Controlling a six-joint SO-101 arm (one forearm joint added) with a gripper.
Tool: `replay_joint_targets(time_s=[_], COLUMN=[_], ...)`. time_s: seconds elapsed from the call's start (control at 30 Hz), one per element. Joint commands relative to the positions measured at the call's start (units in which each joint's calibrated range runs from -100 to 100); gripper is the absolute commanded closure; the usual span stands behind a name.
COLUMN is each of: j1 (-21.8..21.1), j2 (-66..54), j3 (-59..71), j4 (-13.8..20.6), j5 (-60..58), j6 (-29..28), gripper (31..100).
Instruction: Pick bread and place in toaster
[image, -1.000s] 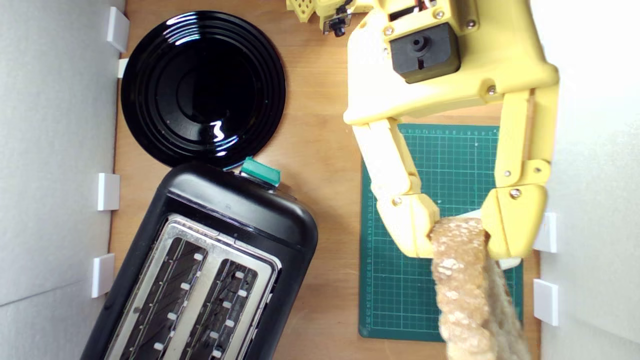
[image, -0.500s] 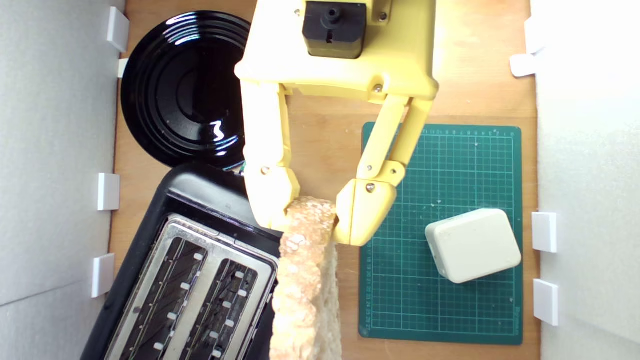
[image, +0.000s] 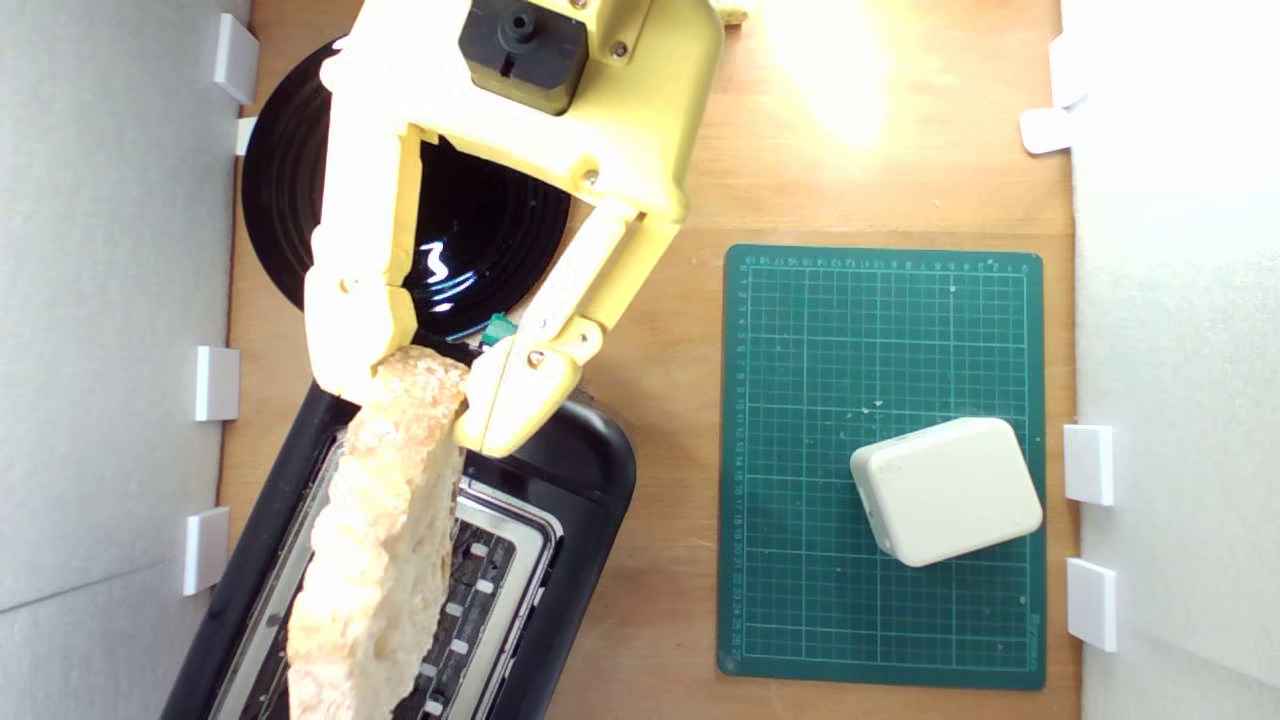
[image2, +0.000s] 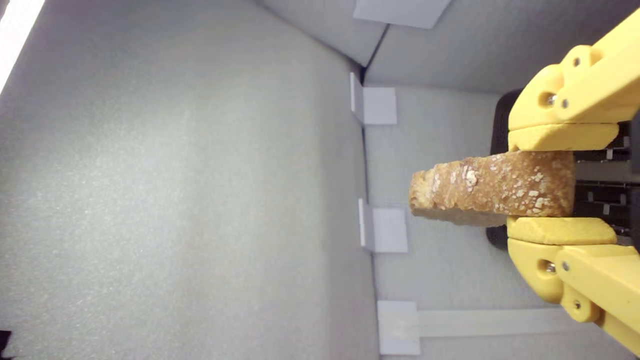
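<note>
1. One two-slot toaster (image: 560, 470) lies beneath the fingers, both slots without bread; insertion remains, by my judgement.
2. The yellow gripper (image: 420, 385) has its fingers clamped on the bread slice (image: 385, 530), which hangs from them above the slot nearer the exterior view's left.
3. Only the exterior view shows the black plate (image: 280, 200), green cutting mat (image: 800, 400) and white box (image: 945, 490); the wrist view shows the crust pinched between the pads (image2: 562, 136).

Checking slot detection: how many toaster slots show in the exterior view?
2. One slot on the exterior view's left of the toaster top is mostly covered by the bread in the gripper; the other slot lies beside it, on that view's right.
</note>
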Motion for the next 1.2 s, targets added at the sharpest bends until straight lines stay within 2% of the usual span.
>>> replay_joint_targets(time_s=[0.0,0.1,0.27,0.73,0.9,1.17], j1=[0.87,0.79,0.79,6.11,6.43,5.79], j2=[-1.47,-1.14,-1.47,2.94,5.44,7.02], j3=[-2.83,-2.74,-2.74,-2.47,-2.01,-2.19], j4=[2.04,5.03,5.40,4.76,4.40,3.95], j5=[0.21,0.21,0.21,0.38,0.97,8.65], j6=[0.19,-0.17,0.09,0.24,-0.17,-0.23], gripper=[72.8,72.8,72.8,72.8,72.8,72.8])
